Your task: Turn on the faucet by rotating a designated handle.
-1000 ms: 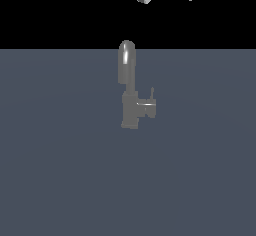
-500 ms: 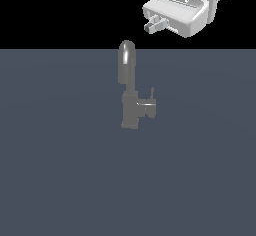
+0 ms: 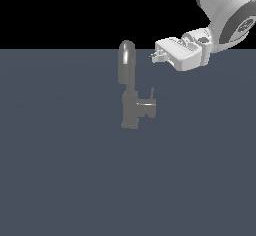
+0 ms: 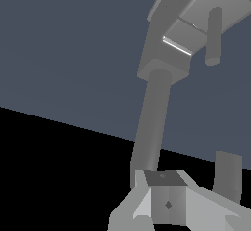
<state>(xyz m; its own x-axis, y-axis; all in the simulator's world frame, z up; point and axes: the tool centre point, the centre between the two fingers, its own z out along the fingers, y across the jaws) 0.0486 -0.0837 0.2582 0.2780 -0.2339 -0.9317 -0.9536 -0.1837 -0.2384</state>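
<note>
Faucet (image 3: 131, 97) upright mid-surface (image 3: 60, 180), handle (image 3: 150, 102) jutting toward exterior view's right. Gripper (image 3: 156, 56) near spout top, clear of handle; jaw state unreadable.

The matte grey faucet (image 3: 131, 100) stands upright, a blocky body under a tall arched spout curving over at 12 o'clock. The handle (image 3: 148, 106), a short stub, juts toward 3 o'clock from the body and ends in a thin upright lever.

Arm lowered, fingers (image 3: 156, 56) tipped sideways, holding nothing.
</note>
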